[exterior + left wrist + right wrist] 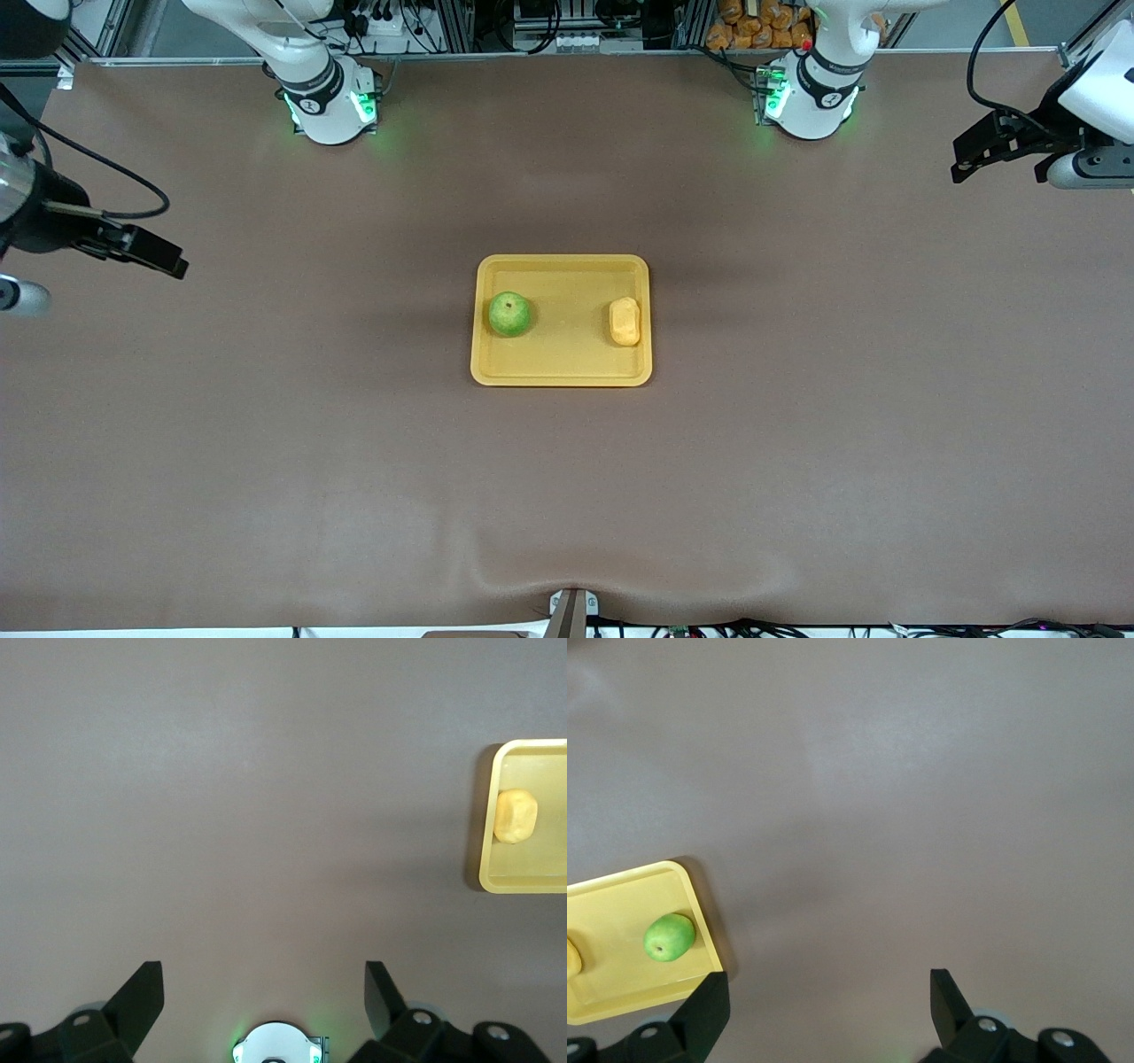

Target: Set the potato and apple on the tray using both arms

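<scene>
The yellow-orange tray (567, 359) lies flat at the table's middle. The green apple (510, 314) sits on it at the end toward the right arm. The oblong potato (625, 321) lies on it at the end toward the left arm. My left gripper (967, 158) is open and empty, up over bare table at the left arm's end. The left wrist view shows its open gripper (264, 992), the potato (516, 815) and the tray's rim (485, 877). My right gripper (168, 257) is open and empty over the right arm's end. The right wrist view shows its open gripper (830, 997), the apple (669, 937) and the tray (620, 904).
The brown table cover (797, 425) has a raised wrinkle at the edge nearest the front camera (567, 576). The two arm bases (328, 106) (811, 97) stand with green lights along the table's farthest edge. The left arm's base also shows in the left wrist view (279, 1045).
</scene>
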Available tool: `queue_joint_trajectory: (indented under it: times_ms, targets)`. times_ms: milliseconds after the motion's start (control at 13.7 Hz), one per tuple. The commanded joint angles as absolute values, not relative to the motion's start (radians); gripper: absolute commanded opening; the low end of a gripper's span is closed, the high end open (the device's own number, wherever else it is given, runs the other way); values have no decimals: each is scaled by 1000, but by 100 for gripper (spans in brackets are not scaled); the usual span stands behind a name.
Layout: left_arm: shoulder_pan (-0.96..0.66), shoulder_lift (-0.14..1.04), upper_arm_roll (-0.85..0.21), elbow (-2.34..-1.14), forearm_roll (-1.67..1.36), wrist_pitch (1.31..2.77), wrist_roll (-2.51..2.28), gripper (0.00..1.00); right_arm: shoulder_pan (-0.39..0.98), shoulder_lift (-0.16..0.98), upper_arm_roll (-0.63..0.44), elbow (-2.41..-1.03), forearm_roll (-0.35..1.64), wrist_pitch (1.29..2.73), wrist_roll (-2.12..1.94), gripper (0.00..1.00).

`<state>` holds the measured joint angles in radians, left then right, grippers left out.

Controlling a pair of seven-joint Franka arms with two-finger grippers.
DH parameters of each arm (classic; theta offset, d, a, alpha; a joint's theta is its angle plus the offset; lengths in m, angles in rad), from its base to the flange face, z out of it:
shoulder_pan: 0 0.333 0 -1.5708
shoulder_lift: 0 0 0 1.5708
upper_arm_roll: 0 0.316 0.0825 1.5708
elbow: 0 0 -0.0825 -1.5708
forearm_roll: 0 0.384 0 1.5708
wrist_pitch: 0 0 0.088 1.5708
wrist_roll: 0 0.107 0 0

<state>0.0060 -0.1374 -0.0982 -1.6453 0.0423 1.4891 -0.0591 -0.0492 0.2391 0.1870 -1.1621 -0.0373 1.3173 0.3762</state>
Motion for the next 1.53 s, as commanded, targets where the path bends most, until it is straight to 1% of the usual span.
queue_joint_trajectory:
  times_ms: [0,437,582,655,1165,1456]
  targets:
    - [2,-156,-103,-1664,60,1497,-74,100,-58,181,180,-1226,-49,1325,318,100]
    - [5,-156,-114,-1664,60,1497,-75,100,-43,129,68,-1226,-38,1289,111,100]
    - [5,-156,-115,-1664,60,1494,-75,100,0,117,-12,-1235,-26,1282,57,100]
    - [5,-156,-115,-1664,60,1491,-75,100,15,94,-40,-1261,-22,1293,52,100]
    - [5,-150,-115,-1658,60,1489,-71,100,8,-61,-51,-1483,-21,1393,51,100]
    - [5,-141,-115,-1649,58,1489,-52,100,5,-64,-51,-1479,-23,1391,13,100]
